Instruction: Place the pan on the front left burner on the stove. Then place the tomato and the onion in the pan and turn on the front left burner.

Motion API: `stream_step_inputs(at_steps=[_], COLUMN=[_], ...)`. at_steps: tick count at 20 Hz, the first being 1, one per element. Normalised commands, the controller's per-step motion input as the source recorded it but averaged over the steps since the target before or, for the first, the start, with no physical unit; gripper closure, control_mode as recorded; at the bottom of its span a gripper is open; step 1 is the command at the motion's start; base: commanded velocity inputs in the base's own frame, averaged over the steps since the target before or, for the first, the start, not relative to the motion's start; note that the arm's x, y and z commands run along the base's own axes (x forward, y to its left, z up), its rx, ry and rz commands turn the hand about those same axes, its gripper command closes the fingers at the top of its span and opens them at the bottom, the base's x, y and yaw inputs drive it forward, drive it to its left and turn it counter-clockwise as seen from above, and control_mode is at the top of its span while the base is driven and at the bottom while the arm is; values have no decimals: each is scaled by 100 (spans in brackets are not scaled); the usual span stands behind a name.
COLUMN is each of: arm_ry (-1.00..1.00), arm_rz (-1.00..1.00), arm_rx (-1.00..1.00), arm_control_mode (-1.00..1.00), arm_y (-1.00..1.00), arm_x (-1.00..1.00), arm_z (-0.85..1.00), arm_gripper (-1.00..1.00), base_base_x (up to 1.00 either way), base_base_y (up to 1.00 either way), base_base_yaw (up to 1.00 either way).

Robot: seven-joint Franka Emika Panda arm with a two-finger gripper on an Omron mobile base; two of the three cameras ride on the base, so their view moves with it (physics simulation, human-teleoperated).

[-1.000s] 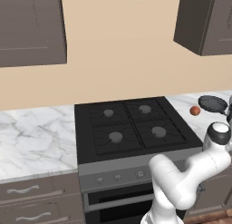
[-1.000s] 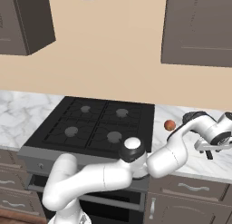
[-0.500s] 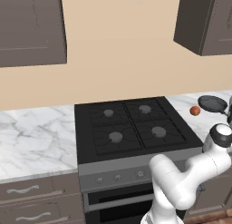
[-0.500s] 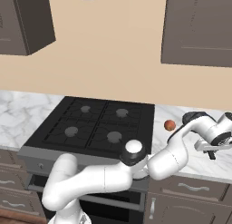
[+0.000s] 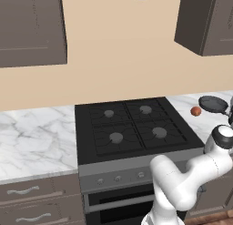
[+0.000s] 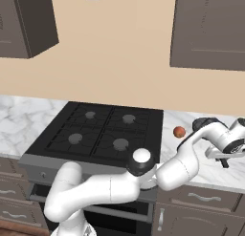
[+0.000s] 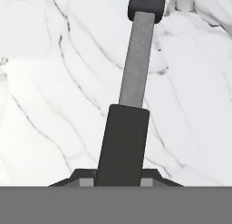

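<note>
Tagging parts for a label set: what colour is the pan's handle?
Dark grey-black grip, lighter grey shaft on the dark round frying pan's handle; hand view shows it best.

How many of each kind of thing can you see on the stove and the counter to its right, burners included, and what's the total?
Burners: 4, with the front left burner bare
Pans: 1, the pan, on the counter right of the stove
Small red-orange balls: 1, the tomato, beside the pan
Total: 6

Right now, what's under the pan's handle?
In the hand view the handle lies over white marble counter. The pincer is shut on its dark end, so the counter right beneath that end is hidden.
</note>
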Motion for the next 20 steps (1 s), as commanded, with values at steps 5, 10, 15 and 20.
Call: stream_step_inputs(at_steps=[5, 10, 15, 20], arm_ry=[0, 0, 0, -2], arm_rz=[-8, -9, -9, -9], arm_rx=[0, 0, 0, 5], arm_control_mode=[-100, -100, -100, -100], arm_y=[13, 20, 11, 1], arm_x=[0, 0, 0, 5], arm_z=[21, 33, 15, 0], arm_gripper=[100, 100, 100, 100], base_base_x=[0, 0, 0, 0], base_base_y=[0, 0, 0, 0], base_base_yaw=[0, 0, 0, 0])
